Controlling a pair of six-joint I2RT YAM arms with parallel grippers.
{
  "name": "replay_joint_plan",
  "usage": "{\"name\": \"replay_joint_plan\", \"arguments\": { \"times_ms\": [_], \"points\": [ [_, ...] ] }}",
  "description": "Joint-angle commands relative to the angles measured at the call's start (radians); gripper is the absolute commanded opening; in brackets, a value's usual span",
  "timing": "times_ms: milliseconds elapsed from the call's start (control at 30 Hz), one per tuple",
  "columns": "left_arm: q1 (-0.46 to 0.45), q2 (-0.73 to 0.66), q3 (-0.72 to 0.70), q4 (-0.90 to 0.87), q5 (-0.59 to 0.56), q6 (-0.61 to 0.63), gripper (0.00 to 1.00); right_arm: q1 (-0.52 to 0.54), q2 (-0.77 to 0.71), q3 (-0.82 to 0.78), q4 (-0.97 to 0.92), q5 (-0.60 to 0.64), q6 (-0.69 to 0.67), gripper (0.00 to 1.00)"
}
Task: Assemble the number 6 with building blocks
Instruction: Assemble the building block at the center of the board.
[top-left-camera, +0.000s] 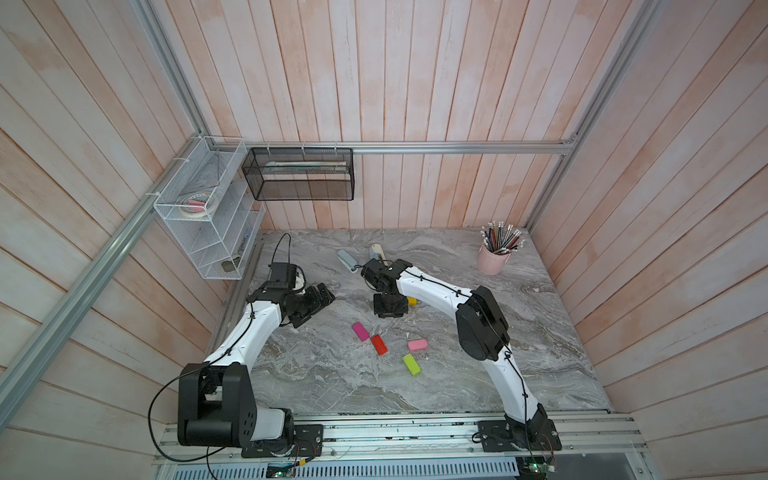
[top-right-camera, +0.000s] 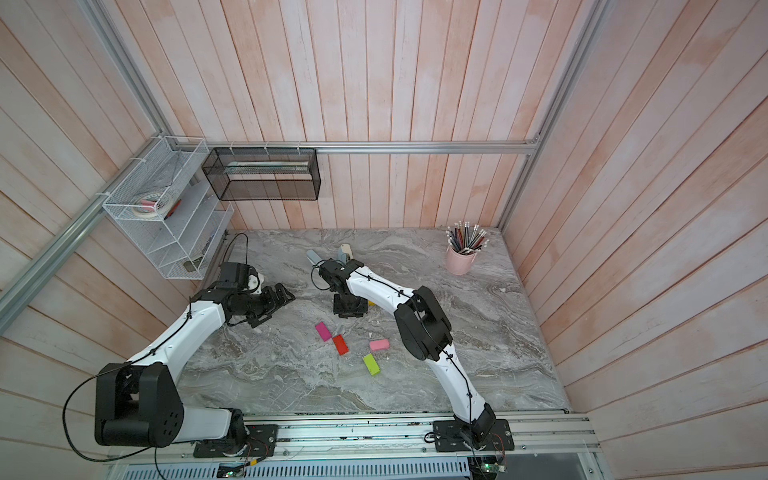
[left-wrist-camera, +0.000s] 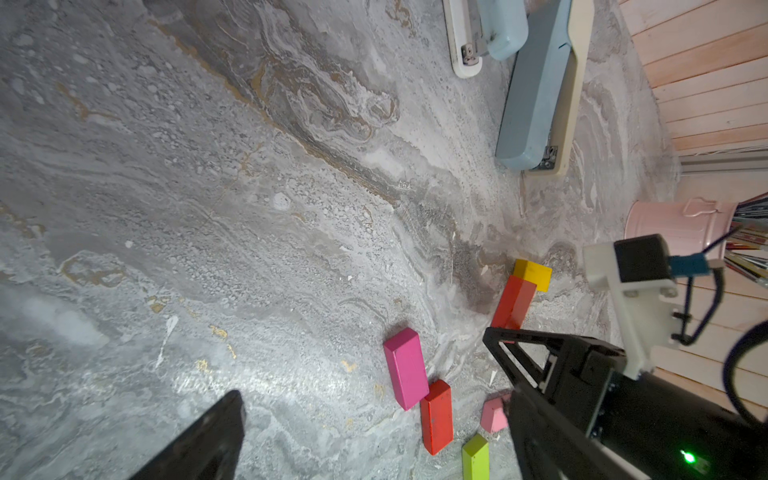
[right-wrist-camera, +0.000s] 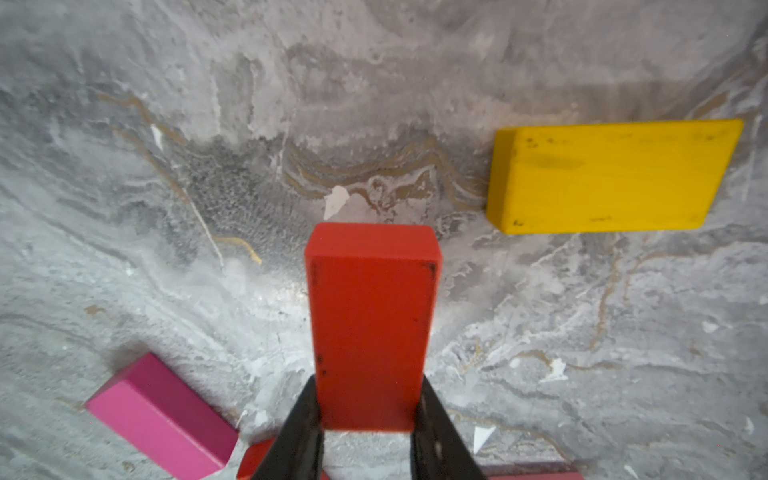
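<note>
Right wrist view: the right gripper (right-wrist-camera: 368, 401) is clamped on the near end of a red block (right-wrist-camera: 372, 324). It pinches the narrow sides so the long face juts free, probably to lay it square against the yellow block (right-wrist-camera: 615, 174) lying flat nearby. The magenta block (right-wrist-camera: 162, 419) lies loose on the table (top-left-camera: 498, 332). In both top views the right arm (top-left-camera: 432, 286) stretches forward, wrist bent down. The left gripper (top-left-camera: 318, 299) hovers empty, jaws apart.
</note>
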Motion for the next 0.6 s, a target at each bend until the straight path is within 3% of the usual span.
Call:
{"name": "replay_joint_plan", "arguments": {
  "times_ms": [0, 567],
  "points": [
    [0.005, -0.003, 0.02, 0.005, 0.004, -0.01, 1.0, -0.018, 0.037, 0.017, -0.008, -0.021, -0.034, 0.33],
    [0.005, 0.011, 0.024, 0.025, 0.001, -0.029, 1.0, -0.074, 0.092, 0.069, -0.034, -0.054, -0.096, 0.36]
  ]
}}
